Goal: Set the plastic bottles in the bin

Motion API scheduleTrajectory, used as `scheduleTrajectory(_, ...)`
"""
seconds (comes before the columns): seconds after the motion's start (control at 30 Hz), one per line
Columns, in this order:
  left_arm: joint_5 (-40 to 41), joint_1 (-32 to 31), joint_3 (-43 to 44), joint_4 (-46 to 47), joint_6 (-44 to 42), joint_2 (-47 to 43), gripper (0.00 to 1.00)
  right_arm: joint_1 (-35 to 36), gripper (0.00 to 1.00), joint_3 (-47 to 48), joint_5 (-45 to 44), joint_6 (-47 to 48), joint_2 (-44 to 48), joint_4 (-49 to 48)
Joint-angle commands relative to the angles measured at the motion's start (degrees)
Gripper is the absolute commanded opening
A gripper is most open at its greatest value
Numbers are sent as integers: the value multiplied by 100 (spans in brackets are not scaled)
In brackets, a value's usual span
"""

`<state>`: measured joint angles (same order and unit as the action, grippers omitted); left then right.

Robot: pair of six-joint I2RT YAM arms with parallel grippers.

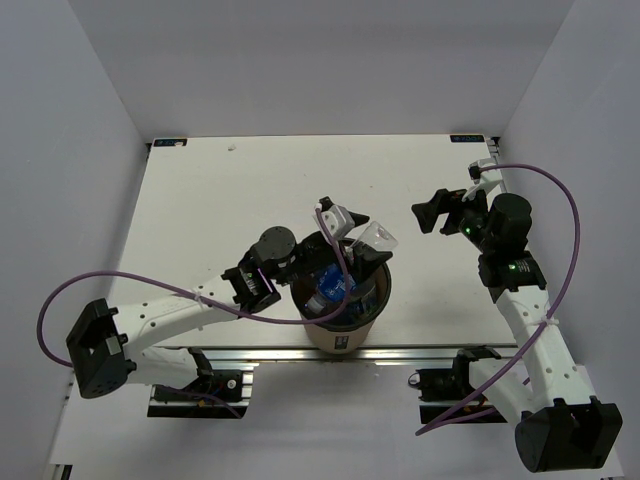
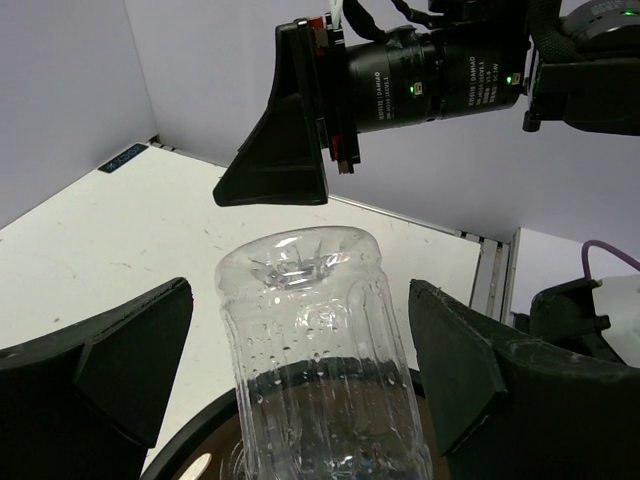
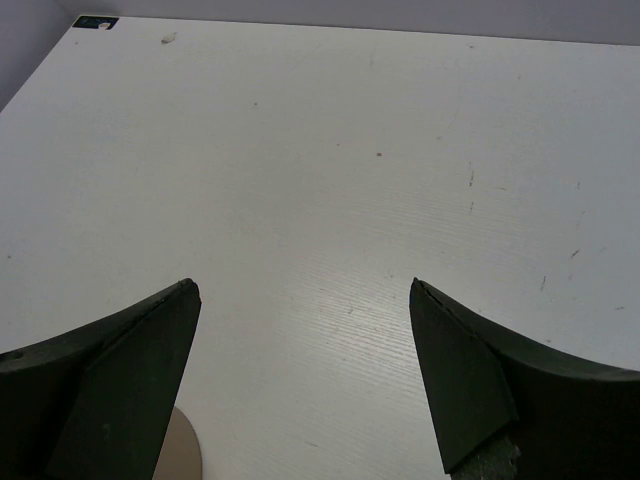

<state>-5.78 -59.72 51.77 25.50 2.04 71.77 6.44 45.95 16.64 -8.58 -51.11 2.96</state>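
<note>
The bin (image 1: 340, 338) stands at the table's near edge between the arms. It holds a plastic bottle with a blue label (image 1: 330, 290). A clear plastic bottle (image 1: 378, 238) sticks up out of the bin's far side, base upward. In the left wrist view this bottle (image 2: 310, 330) stands between my left gripper's fingers with a gap on each side, its lower part inside the bin's dark rim (image 2: 190, 450). My left gripper (image 1: 345, 235) (image 2: 300, 290) is open. My right gripper (image 1: 432, 213) (image 3: 300, 290) is open and empty over bare table, right of the bin.
The right arm's gripper and wrist (image 2: 290, 140) hang just beyond the bottle in the left wrist view. A tan rounded edge (image 3: 185, 450) shows at the bottom of the right wrist view. White walls enclose the table on three sides.
</note>
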Motion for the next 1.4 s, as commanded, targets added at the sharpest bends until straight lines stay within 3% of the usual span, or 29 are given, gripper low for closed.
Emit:
scheduleTrajectory(0.0,-213,5,176,-282,-116,-251,98,-20,89,54,6,41,-30,-235)
scheduleTrajectory(0.5,164,5,676,-756,-450,-383,98,-20,89,177,137,67,-92,-138)
scheduleTrajectory(0.73,2061,13,800,-670,-801,-655,98,-11,89,230,163,76,-92,-120)
scheduleTrajectory(0.87,3649,197,1282,-993,-593,-656,98,-20,89,230,278,67,-66,-129)
scheduleTrajectory(0.93,3969,739,1485,-1073,-294,-681,98,-20,89,204,234,67,-57,-173)
scheduleTrajectory(1.0,3604,1302,1581,-1291,373,-743,98,-20,89,203,330,67,-74,-191)
scheduleTrajectory(1.03,3488,1845,1686,-1519,593,-769,98,-20,89,186,366,41,-83,-208)
scheduleTrajectory(1.17,3848,2911,1968,-2441,1654,-489,98,-20,89,116,314,-100,-118,-391)
scheduleTrajectory(1.2,3665,3201,1995,-3018,1929,-393,98,-20,89,116,87,-135,-136,-375)
scheduleTrajectory(1.23,3393,3813,1995,-3207,2184,-313,98,-20,89,133,-55,-161,-136,-340)
scheduleTrajectory(1.37,2591,4960,1320,-3936,3326,-119,98,-20,89,72,-671,-250,-180,-164)
